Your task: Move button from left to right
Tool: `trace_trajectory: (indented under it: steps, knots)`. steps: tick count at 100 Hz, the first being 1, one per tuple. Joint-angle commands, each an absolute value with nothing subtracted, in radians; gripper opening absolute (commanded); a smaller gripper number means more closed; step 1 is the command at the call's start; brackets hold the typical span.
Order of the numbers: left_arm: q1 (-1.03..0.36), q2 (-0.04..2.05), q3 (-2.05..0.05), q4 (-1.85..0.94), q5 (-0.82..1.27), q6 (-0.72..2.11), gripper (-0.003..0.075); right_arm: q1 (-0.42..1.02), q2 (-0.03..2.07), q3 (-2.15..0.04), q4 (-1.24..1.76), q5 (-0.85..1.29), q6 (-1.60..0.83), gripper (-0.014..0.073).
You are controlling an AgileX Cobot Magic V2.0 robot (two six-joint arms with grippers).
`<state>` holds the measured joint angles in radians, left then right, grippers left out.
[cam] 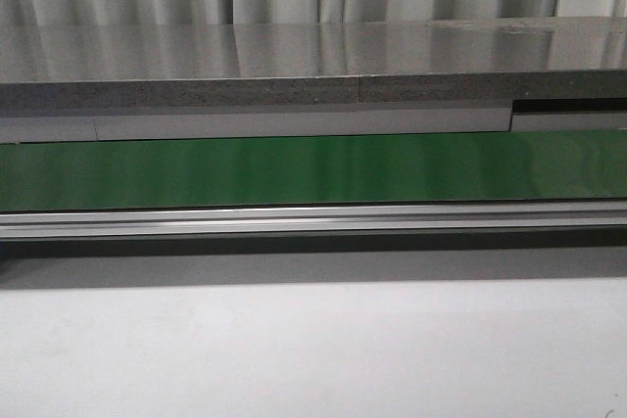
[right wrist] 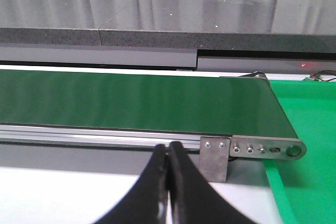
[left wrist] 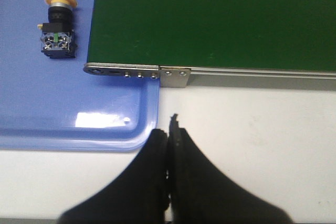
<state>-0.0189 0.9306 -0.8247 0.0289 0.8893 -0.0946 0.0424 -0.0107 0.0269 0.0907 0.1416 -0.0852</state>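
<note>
The button point(left wrist: 57, 26), with its orange-yellow cap and black body, lies on its side on a blue tray point(left wrist: 68, 114) in the left wrist view, beside the end of the green conveyor belt point(left wrist: 210, 19). My left gripper point(left wrist: 170, 129) is shut and empty, above the white table near the tray's corner, well apart from the button. My right gripper point(right wrist: 168, 150) is shut and empty, in front of the belt's rail near its other end. Neither gripper shows in the front view, nor does the button.
The green belt point(cam: 313, 171) runs across the front view, with an aluminium rail point(cam: 313, 220) before it and a grey shelf point(cam: 313, 66) behind. A green tray point(right wrist: 310, 129) lies past the belt's end roller point(right wrist: 273, 150) in the right wrist view. The white table point(cam: 313, 349) lies in front.
</note>
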Motion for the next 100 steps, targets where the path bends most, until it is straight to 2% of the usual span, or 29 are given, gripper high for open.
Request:
trace_trajectory:
  steps: [1,9,14,26,31,36,72,100]
  knots:
    - [-0.027,0.925,-0.859,0.021,0.849,-0.072,0.0013,0.045,-0.032,0.012,0.084,0.058,-0.084,-0.0068]
    - [-0.027,0.925,-0.859,0.021,0.857,-0.060,0.0108,0.045,-0.032,0.012,0.084,0.058,-0.084,-0.0068]
    - [-0.027,0.925,-0.859,0.021,0.860,-0.060,0.0196,0.045,-0.032,0.012,0.084,0.058,-0.084,-0.0068]
    - [-0.027,0.925,-0.859,0.026,0.862,-0.060,0.0475,0.045,-0.032,0.012,0.084,0.058,-0.084,-0.0068]
    - [-0.027,0.925,-0.859,0.026,0.862,-0.060,0.0559,0.045,-0.032,0.012,0.084,0.058,-0.084,-0.0068]
    - [-0.027,0.925,-0.859,0.026,0.860,-0.060,0.0607,0.045,-0.032,0.012,0.084,0.058,-0.084,-0.0068]
    - [-0.010,0.960,-0.886,0.106,0.854,-0.066,0.0621,0.045,-0.032,0.012,0.084,0.058,-0.084,-0.0068]
    - [0.173,1.129,-1.007,0.110,0.824,-0.066,0.0621,0.045,-0.032,0.012,0.084,0.058,-0.084,-0.0068]
